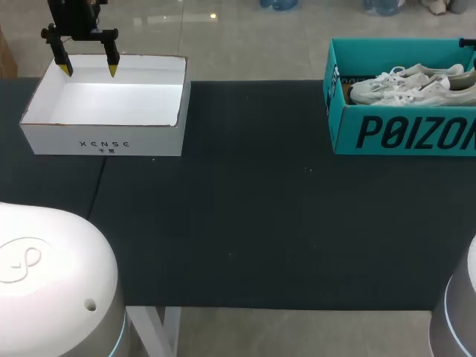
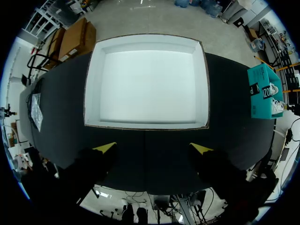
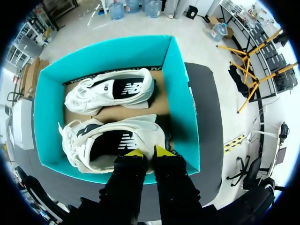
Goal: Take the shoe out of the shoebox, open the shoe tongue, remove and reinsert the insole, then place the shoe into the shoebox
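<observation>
A teal shoebox (image 1: 401, 134) stands at the table's back right with two white sneakers (image 1: 413, 85) lying in it side by side. In the right wrist view my right gripper (image 3: 149, 152) is at the heel of the nearer shoe (image 3: 117, 140). Its yellow tips are shut on the heel collar, one inside and one outside. The other shoe (image 3: 110, 93) lies beyond it, against the far wall of the shoebox (image 3: 180, 93). My left gripper (image 1: 88, 71) hangs open over the far edge of a white box, holding nothing.
An empty white box (image 1: 104, 137) sits at the back left, under my left gripper (image 2: 153, 149), and shows ahead of its fingers (image 2: 145, 125). The dark table top (image 1: 245, 223) spreads between the two boxes.
</observation>
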You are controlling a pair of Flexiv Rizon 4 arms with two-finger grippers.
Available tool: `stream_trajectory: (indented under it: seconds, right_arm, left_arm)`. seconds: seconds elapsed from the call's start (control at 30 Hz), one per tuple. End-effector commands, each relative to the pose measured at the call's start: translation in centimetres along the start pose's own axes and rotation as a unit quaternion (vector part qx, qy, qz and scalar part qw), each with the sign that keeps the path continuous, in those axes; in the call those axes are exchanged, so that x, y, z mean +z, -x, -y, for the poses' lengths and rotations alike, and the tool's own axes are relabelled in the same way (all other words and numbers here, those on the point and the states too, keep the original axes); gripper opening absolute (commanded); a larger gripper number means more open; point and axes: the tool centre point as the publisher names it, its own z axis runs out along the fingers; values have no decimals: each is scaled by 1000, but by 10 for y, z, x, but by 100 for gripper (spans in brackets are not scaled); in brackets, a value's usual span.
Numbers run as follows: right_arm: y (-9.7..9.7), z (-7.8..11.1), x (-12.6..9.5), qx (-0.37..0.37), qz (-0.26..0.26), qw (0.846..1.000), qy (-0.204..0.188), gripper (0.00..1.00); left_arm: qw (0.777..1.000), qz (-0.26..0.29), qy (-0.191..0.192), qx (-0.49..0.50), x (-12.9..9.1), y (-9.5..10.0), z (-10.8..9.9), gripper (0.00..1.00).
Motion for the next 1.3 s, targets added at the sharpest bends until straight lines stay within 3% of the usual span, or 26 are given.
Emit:
stream_trajectory:
  seconds: [0.03, 0.43, 0.73, 0.9, 1.17, 1.3]
  right_arm:
    - [-1, -3, -31, 2, 4, 1000, 10, 0]
    - [-13, -18, -104, -10, 8, 998, 59, 0]
    - [-24, -12, -134, -14, 4, 997, 72, 0]
    - [-41, 5, -144, -14, -7, 997, 73, 0]
    - [-78, 40, -143, -12, -41, 998, 52, 0]
    - [-84, 47, -143, 7, -47, 998, 34, 0]
  left_arm:
    - [1000, 0, 0, 0, 0, 0, 0, 100]
    - [1000, 0, 0, 0, 0, 0, 0, 100]
    - [1000, 0, 0, 0, 0, 0, 0, 100]
    - [1000, 0, 0, 0, 0, 0, 0, 100]
    - [1000, 0, 0, 0, 0, 0, 0, 100]
    - [1000, 0, 0, 0, 0, 0, 0, 100]
